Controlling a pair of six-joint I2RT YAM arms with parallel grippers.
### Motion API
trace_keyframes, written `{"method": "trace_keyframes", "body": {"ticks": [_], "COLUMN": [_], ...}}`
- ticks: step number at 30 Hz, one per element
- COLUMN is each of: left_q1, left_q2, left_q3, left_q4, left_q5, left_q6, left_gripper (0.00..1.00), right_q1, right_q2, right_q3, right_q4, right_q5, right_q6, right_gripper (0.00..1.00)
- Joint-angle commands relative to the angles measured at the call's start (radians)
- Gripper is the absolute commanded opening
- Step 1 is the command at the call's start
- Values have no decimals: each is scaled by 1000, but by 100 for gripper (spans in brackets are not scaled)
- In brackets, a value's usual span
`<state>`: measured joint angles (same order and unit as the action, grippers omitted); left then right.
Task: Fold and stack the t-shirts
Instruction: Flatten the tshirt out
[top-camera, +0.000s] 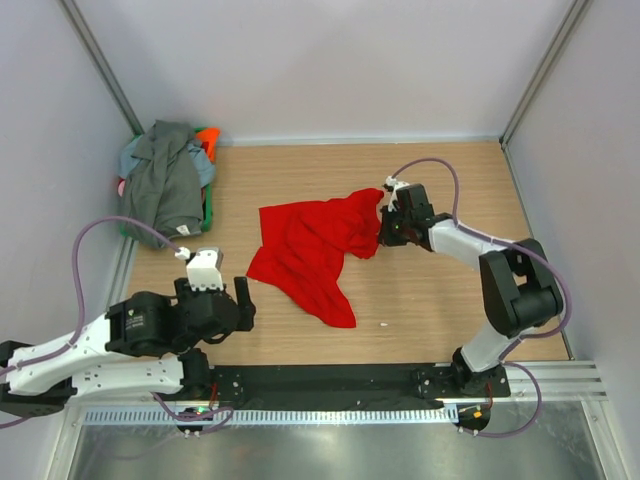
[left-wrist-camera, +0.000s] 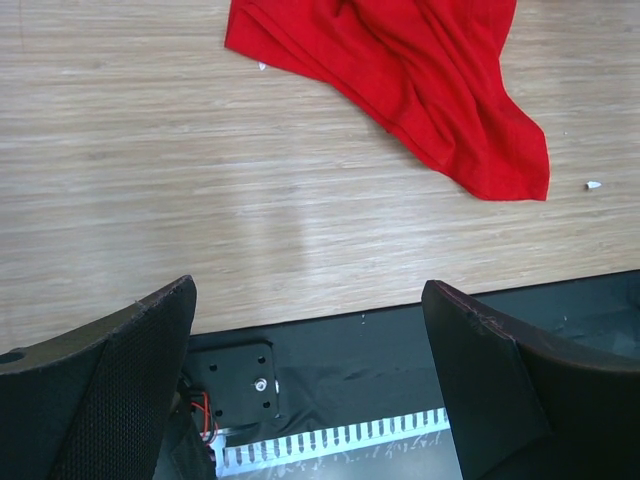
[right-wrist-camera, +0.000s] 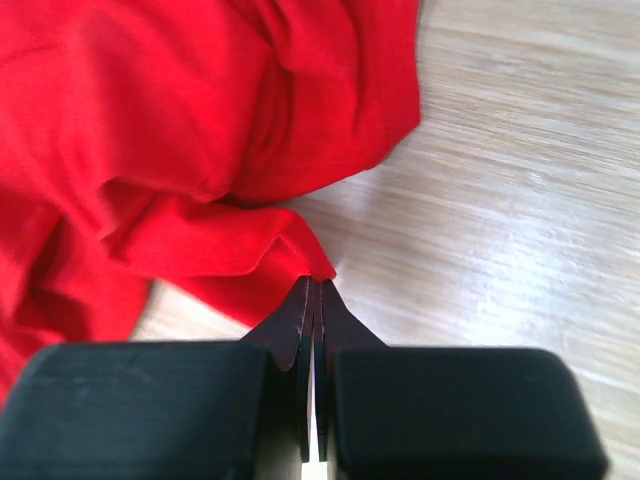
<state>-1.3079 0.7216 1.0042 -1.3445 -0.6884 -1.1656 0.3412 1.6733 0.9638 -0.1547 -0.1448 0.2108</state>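
Note:
A plain red t-shirt (top-camera: 315, 245) lies crumpled in the middle of the wooden table. My right gripper (top-camera: 385, 228) is at its right edge, shut on a fold of the red cloth (right-wrist-camera: 270, 250); the jaws are pressed together on the hem. My left gripper (top-camera: 228, 297) is open and empty, raised near the table's front edge, left of the shirt. In the left wrist view the shirt's lower corner (left-wrist-camera: 420, 80) lies ahead of my spread fingers (left-wrist-camera: 130, 380). A dark grey t-shirt (top-camera: 168, 185) tops a pile at the back left.
The pile at the back left shows orange (top-camera: 209, 137) and light blue cloth and a green basket under the grey shirt. A black strip (top-camera: 330, 385) runs along the table's front edge. Grey walls (top-camera: 330, 60) close the back and sides.

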Motion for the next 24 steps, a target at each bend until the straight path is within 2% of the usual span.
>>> {"method": "trace_keyframes", "body": {"ticks": [1, 7, 8, 9, 10, 11, 12, 20, 22, 24], "left_q1": [-2, -2, -2, -2, -2, -1, -2, -2, -2, -2], "left_q2": [-27, -44, -44, -42, -40, -40, -40, -59, -67, -73], "left_q3": [17, 16, 16, 16, 17, 19, 17, 16, 16, 16], "left_q4": [-35, -35, -33, -35, -35, -35, -35, -39, -39, -39], "left_q5": [-49, -54, -54, -53, -53, -53, -53, -57, -59, -59], "left_q6": [-5, -9, -9, -9, -9, -8, -8, -17, -19, -22], "left_gripper": [95, 94, 94, 94, 94, 93, 93, 92, 91, 90], "right_q1": [13, 19, 19, 21, 21, 19, 19, 19, 19, 21], "right_q2": [-148, -343, -351, -356, -347, -339, -330, -261, -232, -202], "right_q3": [-29, -164, -171, -172, -168, -165, -162, -151, -146, -142], "right_q4": [66, 150, 149, 149, 147, 142, 136, 127, 121, 110], "right_q5": [-13, 0, 23, 27, 31, 36, 42, 14, -24, -59], "right_q6": [-14, 1, 5, 9, 12, 12, 12, 6, 9, 15], "right_gripper": [1, 3, 24, 36, 52, 91, 100, 99, 95, 85]}}
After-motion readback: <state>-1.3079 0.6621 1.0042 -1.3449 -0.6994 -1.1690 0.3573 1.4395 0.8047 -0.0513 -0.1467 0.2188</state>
